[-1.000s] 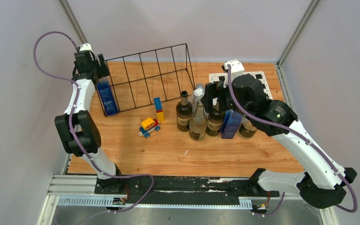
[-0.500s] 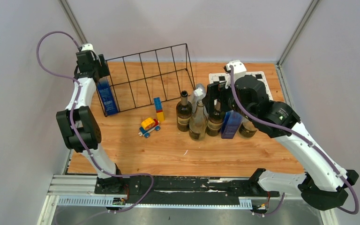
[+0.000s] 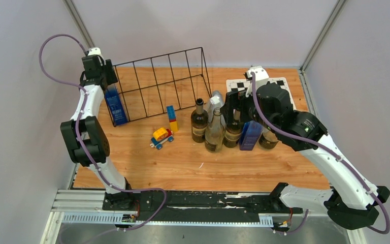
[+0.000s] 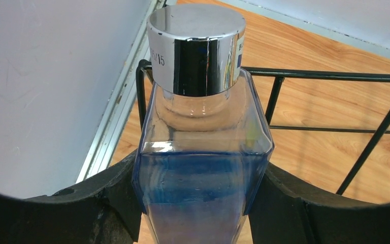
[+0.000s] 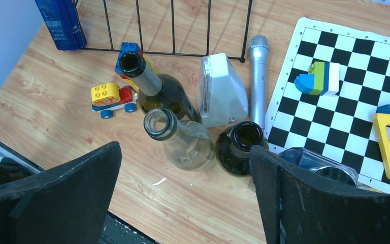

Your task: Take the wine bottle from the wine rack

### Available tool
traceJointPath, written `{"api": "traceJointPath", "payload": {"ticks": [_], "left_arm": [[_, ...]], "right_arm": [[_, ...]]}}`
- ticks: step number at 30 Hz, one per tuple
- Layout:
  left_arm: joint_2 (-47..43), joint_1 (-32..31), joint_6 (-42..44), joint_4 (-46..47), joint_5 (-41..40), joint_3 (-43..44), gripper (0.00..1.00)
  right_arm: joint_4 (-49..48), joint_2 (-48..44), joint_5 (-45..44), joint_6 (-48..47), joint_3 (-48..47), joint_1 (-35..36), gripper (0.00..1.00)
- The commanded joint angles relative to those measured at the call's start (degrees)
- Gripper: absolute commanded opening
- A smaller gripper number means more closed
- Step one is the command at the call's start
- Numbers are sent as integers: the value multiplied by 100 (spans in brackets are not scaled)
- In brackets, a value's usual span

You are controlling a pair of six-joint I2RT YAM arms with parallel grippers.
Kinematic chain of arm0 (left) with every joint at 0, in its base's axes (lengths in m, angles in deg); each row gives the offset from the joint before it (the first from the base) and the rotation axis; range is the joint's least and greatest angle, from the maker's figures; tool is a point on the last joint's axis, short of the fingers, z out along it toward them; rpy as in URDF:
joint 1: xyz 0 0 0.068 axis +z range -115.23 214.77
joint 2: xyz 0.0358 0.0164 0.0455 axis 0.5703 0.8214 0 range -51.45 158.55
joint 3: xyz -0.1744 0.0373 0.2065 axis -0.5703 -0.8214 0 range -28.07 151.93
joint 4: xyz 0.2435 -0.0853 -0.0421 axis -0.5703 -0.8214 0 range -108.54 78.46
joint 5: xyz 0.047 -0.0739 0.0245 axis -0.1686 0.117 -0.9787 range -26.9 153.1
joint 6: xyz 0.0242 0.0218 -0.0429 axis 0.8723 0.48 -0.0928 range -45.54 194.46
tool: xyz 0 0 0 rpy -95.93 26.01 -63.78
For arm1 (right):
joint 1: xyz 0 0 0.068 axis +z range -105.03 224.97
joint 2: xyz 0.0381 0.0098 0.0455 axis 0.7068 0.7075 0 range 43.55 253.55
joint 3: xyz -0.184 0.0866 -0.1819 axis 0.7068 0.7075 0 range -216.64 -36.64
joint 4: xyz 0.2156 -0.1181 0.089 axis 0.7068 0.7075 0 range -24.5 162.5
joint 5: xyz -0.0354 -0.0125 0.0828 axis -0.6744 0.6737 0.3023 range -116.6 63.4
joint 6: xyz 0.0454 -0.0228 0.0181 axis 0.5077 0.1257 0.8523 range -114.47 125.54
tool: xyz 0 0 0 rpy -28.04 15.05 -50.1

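Right arm (image 3: 335, 157) edged right, one wine rack (image 3: 157, 86), one wine bottle (image 3: 116, 105) gripped

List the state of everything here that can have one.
Left gripper, shut on the blue bottle.
Right gripper, open, holding nothing.
Blue bottle, capped, at the wine rack's left end.
Wine rack, standing upright.
Clear bottle, upright, uncapped.
Foil-necked bottle, upright, uncapped.
Plain dark bottle, upright, uncapped.
Microphone, lying flat.
Toy car, on its wheels.

Overhead and both wrist views share the wine rack (image 3: 157, 86).
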Motion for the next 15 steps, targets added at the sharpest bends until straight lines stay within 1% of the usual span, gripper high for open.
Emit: {"api": "traceJointPath", "payload": {"ticks": [1,2,3,5,6,15], "left_arm": [[-819,55,-151,397,201,-174,12],[-1002,53,-200,452,237,-237,10],[-1186,52,-225,521,249,-335,6],[-1434,53,-304,582,281,-454,1],[-1600,52,-372,611,325,-547,0],[-2535,53,-293,389,397,-846,0]], "right_arm": [[-179,-138,-46,-63,29,-23,99],[-181,-147,-53,-70,41,-21,99],[-179,-160,-63,-79,43,-23,99],[-182,-174,-94,-96,48,-22,99],[-191,-188,-114,-114,52,-23,99],[-203,-184,-84,-143,69,-16,99]]}}
